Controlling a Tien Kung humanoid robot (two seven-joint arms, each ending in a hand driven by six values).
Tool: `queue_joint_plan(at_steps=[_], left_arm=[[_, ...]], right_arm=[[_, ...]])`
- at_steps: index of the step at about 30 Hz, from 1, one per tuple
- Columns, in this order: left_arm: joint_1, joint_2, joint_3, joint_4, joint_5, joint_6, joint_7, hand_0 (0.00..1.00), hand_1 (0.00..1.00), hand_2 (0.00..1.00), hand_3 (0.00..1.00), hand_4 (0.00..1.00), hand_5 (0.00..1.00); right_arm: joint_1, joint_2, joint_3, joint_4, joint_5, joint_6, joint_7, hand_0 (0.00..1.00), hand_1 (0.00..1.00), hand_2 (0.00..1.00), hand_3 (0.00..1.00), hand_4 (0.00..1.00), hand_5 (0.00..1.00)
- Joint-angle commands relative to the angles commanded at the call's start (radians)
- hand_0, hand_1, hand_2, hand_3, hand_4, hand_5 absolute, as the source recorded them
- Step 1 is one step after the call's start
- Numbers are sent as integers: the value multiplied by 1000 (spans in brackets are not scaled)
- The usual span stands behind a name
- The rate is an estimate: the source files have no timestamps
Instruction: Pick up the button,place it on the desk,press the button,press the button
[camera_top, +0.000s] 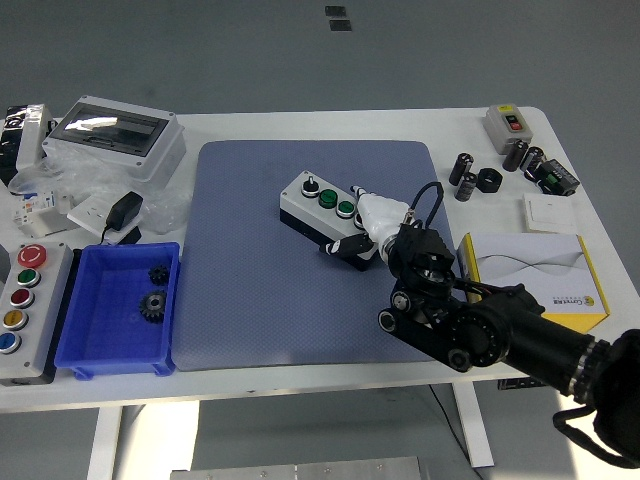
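Note:
A grey button box (318, 205) with a black selector and two green buttons lies tilted on the blue-grey mat (250, 300), near its middle. My right hand (362, 228) reaches in from the lower right and its white and black fingers sit at the box's right end, just right of the green buttons. I cannot see whether the fingers press or grip it. My left arm is out of view.
A blue bin (82, 345) with two black gears stands at the mat's left. A larger button panel (25, 310) lies at the far left. A yellow and white box (530, 275), black cylinders (470, 180) and a small switch box (508, 125) sit at right.

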Motion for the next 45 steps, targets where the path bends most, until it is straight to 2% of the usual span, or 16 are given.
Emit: queue_joint_plan(at_steps=[5,6,11,12,17,18,21,23,24,27,29,32,37,40,42,45], left_arm=[[0,0,0,0,0,0,-1,627,598,553,591,661,166],[0,0,1,0,0,0,-1,627,599,553,593,660,165],[0,0,2,0,-3,2,-3,627,599,553,593,660,165],[0,0,2,0,-3,2,-3,627,599,554,595,661,165],[1,0,3,0,-7,5,-3,627,599,554,595,661,165],[1,0,4,0,-8,6,-3,628,600,556,597,662,168],[2,-1,8,0,-12,9,-3,628,600,556,597,662,168],[2,-2,10,0,-14,11,-2,628,600,556,597,662,168],[3,-3,11,0,-15,12,-2,628,601,558,599,666,176],[3,-5,13,0,-17,14,-1,628,601,558,599,666,176],[4,-8,16,0,-20,15,-2,628,601,558,599,666,176],[5,-10,16,0,-19,18,-3,628,601,559,599,676,191],[0,-14,22,0,-20,20,-10,627,601,558,599,678,193],[-2,-17,21,0,-15,20,-11,627,601,558,599,678,193],[-3,-20,24,0,-17,21,-14,627,601,558,598,686,207],[-3,-21,19,0,-7,21,-13,627,601,558,598,686,207]], right_arm=[[-1,1,-2,-8,-8,-8,0,240,578,637,998,836,231],[-1,2,-2,-9,-11,-9,0,165,462,524,909,650,105],[-5,1,-2,-14,-42,-24,0,165,462,524,909,650,105],[-6,1,-1,-13,-51,-28,0,104,388,449,836,463,116],[-11,-9,0,7,-95,-54,0,104,388,449,836,463,116],[-13,-13,-2,16,-103,-63,0,60,330,386,678,322,2],[-24,-36,-5,55,-109,-95,29,60,330,386,678,322,2],[-35,-63,-4,93,-99,-116,65,60,330,386,678,322,2],[-43,-80,-3,117,-85,-125,86,32,280,355,519,147,2],[-74,-142,8,197,-37,-129,162,32,280,355,519,147,2],[-96,-188,13,263,-11,-100,225,32,280,355,519,147,2],[-122,-264,7,365,20,-56,325,30,262,354,422,127,2],[-156,-376,-30,494,-20,-78,465,38,264,358,399,140,2],[-179,-410,-45,500,-91,-112,527,38,264,358,399,140,2],[-198,-417,-47,484,-143,-133,549,110,274,351,390,153,2],[-208,-416,-51,468,-210,-150,557,110,274,351,390,153,2]])
